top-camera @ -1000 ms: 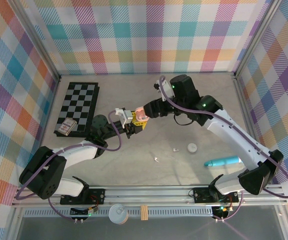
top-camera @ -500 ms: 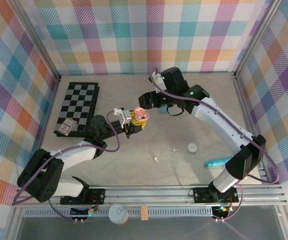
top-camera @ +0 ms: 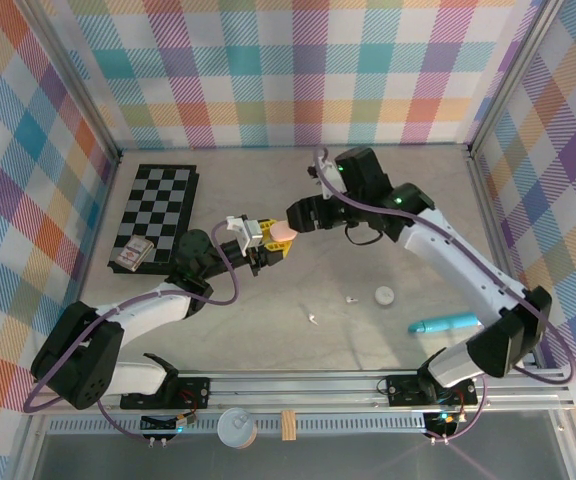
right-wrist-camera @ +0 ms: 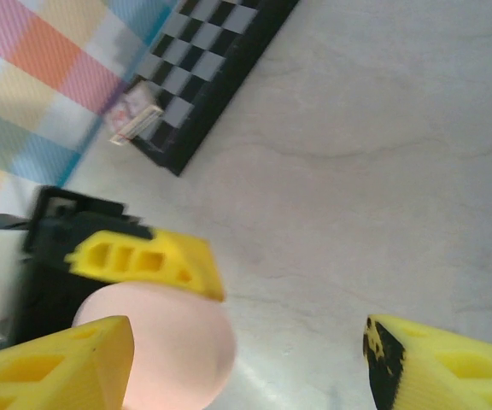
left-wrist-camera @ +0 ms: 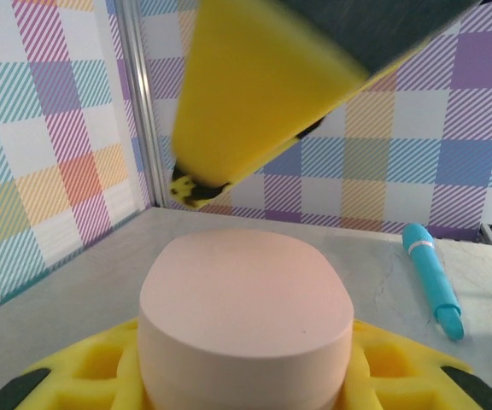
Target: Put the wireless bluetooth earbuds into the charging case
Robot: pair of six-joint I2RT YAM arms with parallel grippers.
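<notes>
My left gripper (top-camera: 274,240) is shut on a pink charging case (top-camera: 282,231), held above the table near the middle. In the left wrist view the pink case (left-wrist-camera: 246,316) sits between my yellow fingers (left-wrist-camera: 75,380). One yellow finger of the right gripper (left-wrist-camera: 254,102) hangs just above it. My right gripper (top-camera: 299,216) stands open right beside the case, on its far right. In the right wrist view the case (right-wrist-camera: 165,350) lies by my left-hand finger (right-wrist-camera: 58,363). Two tiny white earbuds (top-camera: 351,298) (top-camera: 312,319) lie on the table.
A white case (top-camera: 384,295) sits by the earbuds, and a turquoise tube (top-camera: 446,323) lies at the right front. A chessboard (top-camera: 158,210) with a small card box (top-camera: 133,254) is at the left. Checked walls close in three sides.
The right arm has stayed close to the pink case. Its jaws stay open. The left arm has held the case still.
</notes>
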